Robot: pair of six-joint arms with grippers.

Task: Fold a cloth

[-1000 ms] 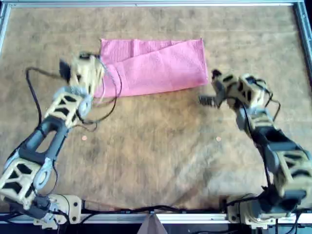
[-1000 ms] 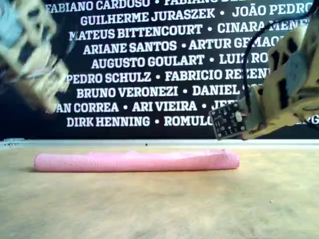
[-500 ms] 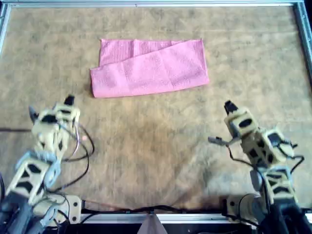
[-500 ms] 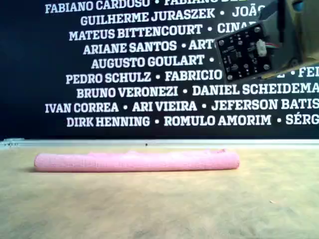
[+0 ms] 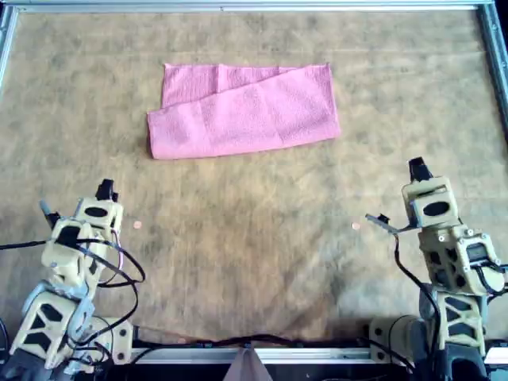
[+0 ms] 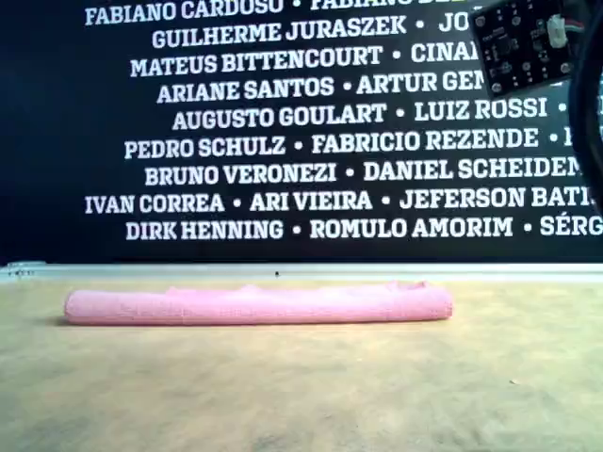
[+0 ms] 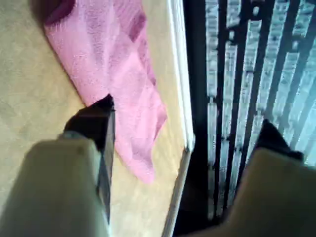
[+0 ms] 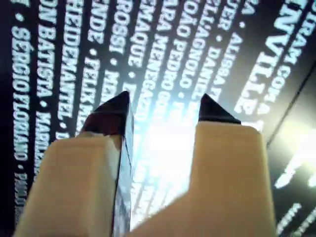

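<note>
The pink cloth (image 5: 246,111) lies folded in half on the brown table, in the far middle of the overhead view. Its upper layer sits slightly askew. In the exterior view the cloth (image 6: 254,304) is a flat, low strip. One arm's gripper (image 5: 105,189) is at the overhead view's lower left and another's (image 5: 418,168) at its lower right, both well clear of the cloth. My left gripper (image 7: 187,116) is open and empty, with the cloth (image 7: 113,64) beyond it. My right gripper (image 8: 164,102) is open and empty, facing the lettered wall.
A metal rail (image 5: 238,6) frames the table. A black banner with white names (image 6: 283,141) backs the far side. A small circuit board (image 6: 528,42) on an arm hangs at the exterior view's top right. Cables (image 5: 127,278) trail near the arm bases.
Both arms have drawn back from beside the cloth toward the overhead view's bottom edge. The circuit board rose in the exterior view. The cloth has not moved.
</note>
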